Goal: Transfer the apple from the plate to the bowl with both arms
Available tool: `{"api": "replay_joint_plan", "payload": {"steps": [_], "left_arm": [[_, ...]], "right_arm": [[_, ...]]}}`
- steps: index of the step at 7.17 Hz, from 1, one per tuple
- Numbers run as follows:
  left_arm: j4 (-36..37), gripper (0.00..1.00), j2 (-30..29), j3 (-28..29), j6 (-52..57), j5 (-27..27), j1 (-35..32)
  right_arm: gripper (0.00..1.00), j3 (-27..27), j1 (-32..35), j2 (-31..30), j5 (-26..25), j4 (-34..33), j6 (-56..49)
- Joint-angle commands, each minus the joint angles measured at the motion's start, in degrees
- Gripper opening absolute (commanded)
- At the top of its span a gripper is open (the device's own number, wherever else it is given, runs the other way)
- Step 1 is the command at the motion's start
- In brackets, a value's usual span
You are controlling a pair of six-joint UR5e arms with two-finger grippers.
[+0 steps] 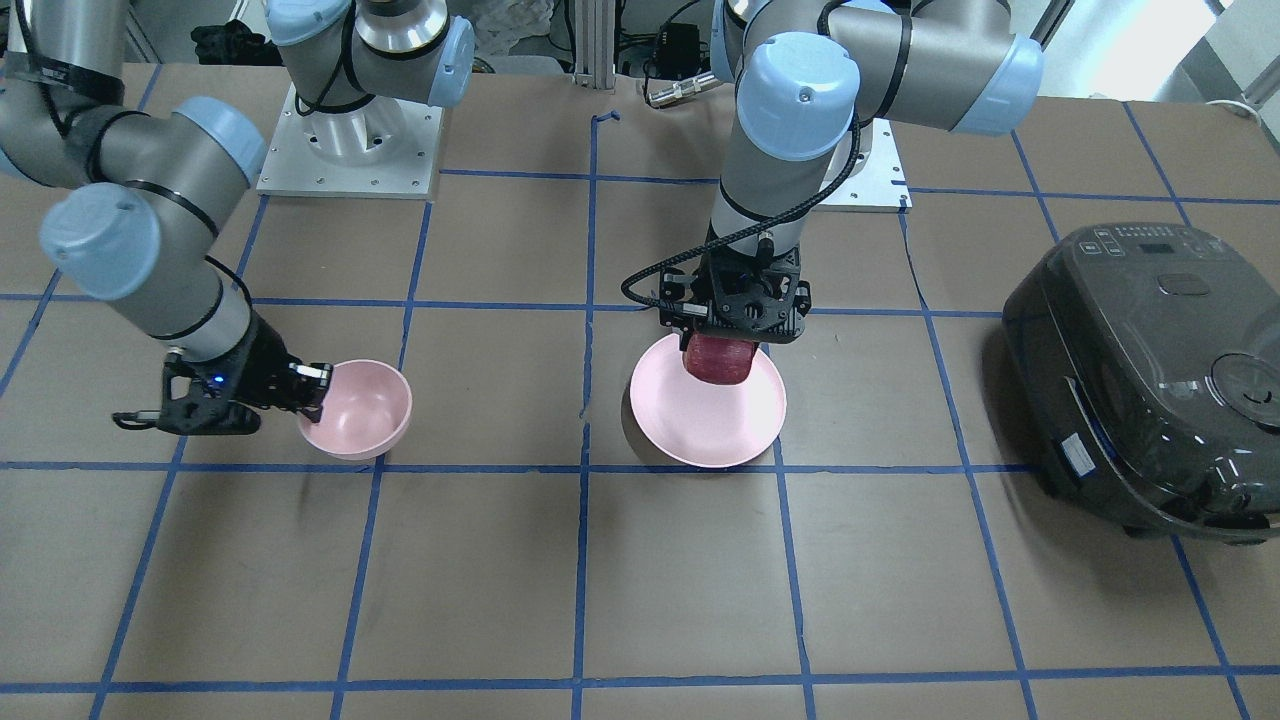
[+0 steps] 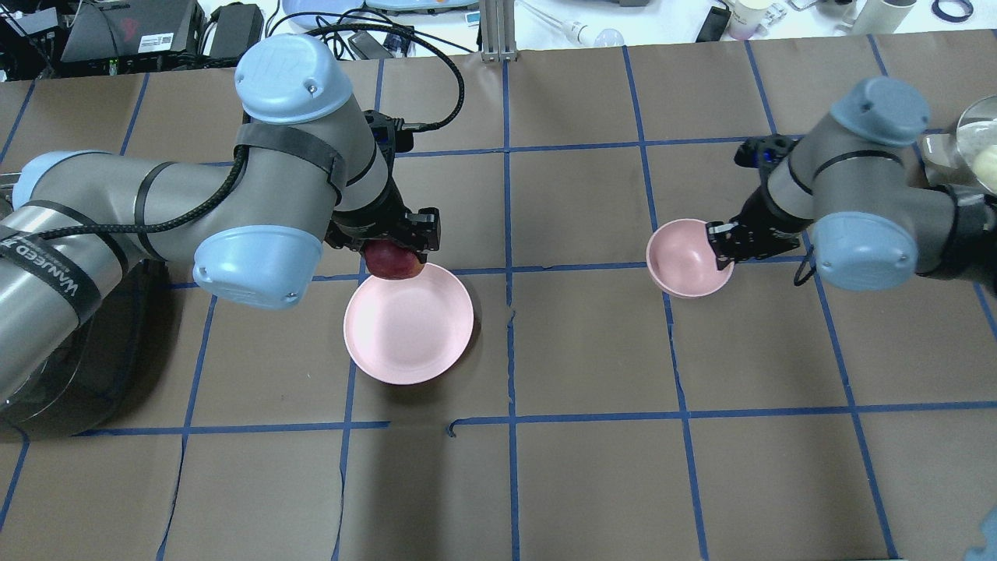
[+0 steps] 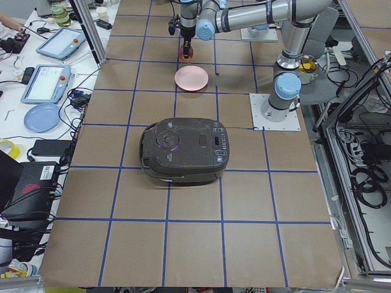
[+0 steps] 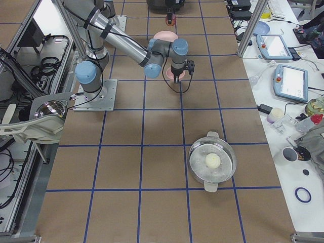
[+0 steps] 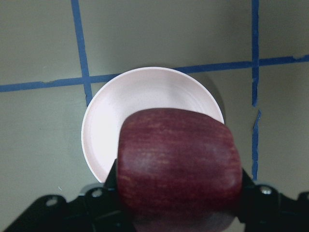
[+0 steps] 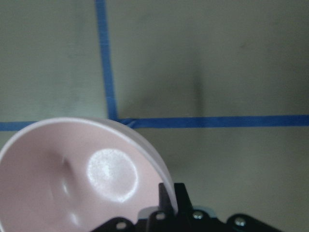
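Observation:
My left gripper (image 1: pixel 722 345) is shut on the dark red apple (image 1: pixel 718 362) and holds it above the far side of the pale pink plate (image 1: pixel 710 420). The overhead view shows the apple (image 2: pixel 392 262) under the gripper (image 2: pixel 399 251) at the plate's (image 2: pixel 409 326) far rim. In the left wrist view the apple (image 5: pixel 178 164) fills the jaws, with the plate (image 5: pixel 120 116) well below. My right gripper (image 1: pixel 312 388) is shut on the rim of the pink bowl (image 1: pixel 362 405) and holds it slightly tilted; this also shows in the overhead view (image 2: pixel 720 238) and the right wrist view (image 6: pixel 169 205). The bowl (image 6: pixel 72 179) is empty.
A dark rice cooker (image 1: pixel 1150 380) stands on the left arm's side of the table. A lidded metal pot (image 4: pixel 212 162) stands at the table's end on the right arm's side. Brown paper with blue tape lines (image 2: pixel 510 343) covers the table between plate and bowl.

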Motion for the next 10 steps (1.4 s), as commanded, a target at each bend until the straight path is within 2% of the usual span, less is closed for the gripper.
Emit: {"api": "replay_joint_plan", "payload": {"steps": [1,2,3,4,5,6,8,9,10], "left_arm": [[-0.21,0.25,0.1,0.05,-0.02,-0.83,0.07],[-0.91,0.24,0.28,0.05,0.07,-0.56,0.07],[-1.0,0.24,0.37,0.22,0.07,-0.91,0.15],[-1.09,0.24,0.37,0.14,0.07,-0.83,0.15],[-1.01,0.23,0.37,0.22,-0.02,-1.0,-0.02],[-1.0,0.23,0.19,1.18,-0.19,-1.26,-0.02],[-1.18,0.23,-0.42,1.45,-0.81,-2.05,-0.46],[-1.18,0.21,-0.95,1.19,-1.07,-3.01,-0.72],[-1.18,0.19,-1.56,1.19,-4.81,-4.41,-1.77]], "right_arm": [[0.0,-0.1,9.84,2.31,1.7,-1.02,7.14],[0.0,0.68,10.04,3.28,1.01,-1.72,7.07],[0.41,1.82,10.04,3.29,1.26,-1.9,6.99],[0.99,1.39,10.04,3.29,1.0,-1.56,6.81],[1.0,-1.39,9.43,2.34,-0.13,-0.94,6.46],[1.0,-6.99,7.16,-1.94,-5.1,3.06,6.28],[1.0,-18.41,5.03,-8.63,-6.29,18.33,6.37],[1.0,-25.52,5.29,-10.75,-8.56,27.88,6.63],[1.0,-31.51,5.3,-10.68,-8.75,34.76,6.29]]}}
